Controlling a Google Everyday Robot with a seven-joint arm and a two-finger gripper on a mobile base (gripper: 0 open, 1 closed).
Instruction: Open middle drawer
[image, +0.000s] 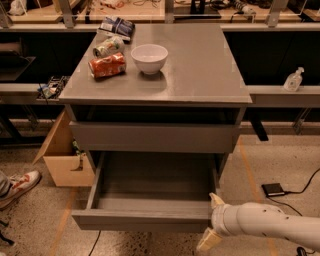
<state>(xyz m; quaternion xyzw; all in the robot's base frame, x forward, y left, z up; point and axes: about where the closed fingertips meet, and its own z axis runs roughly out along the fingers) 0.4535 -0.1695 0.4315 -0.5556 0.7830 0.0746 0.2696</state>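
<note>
Middle drawer (145, 220): standing pulled well out at 6 o'clock, under the counter (200, 65).
Gripper (212, 221): sitting at 5 o'clock, jaws spreading wide, straddling the drawer front's right end.
Pull: halted, the drawer staying still while the jaws are opening.

Matt grey middle drawer (150, 220), glossy white bowl (149, 57), smooth plastic hand (211, 222) at drawer's right corner
</note>
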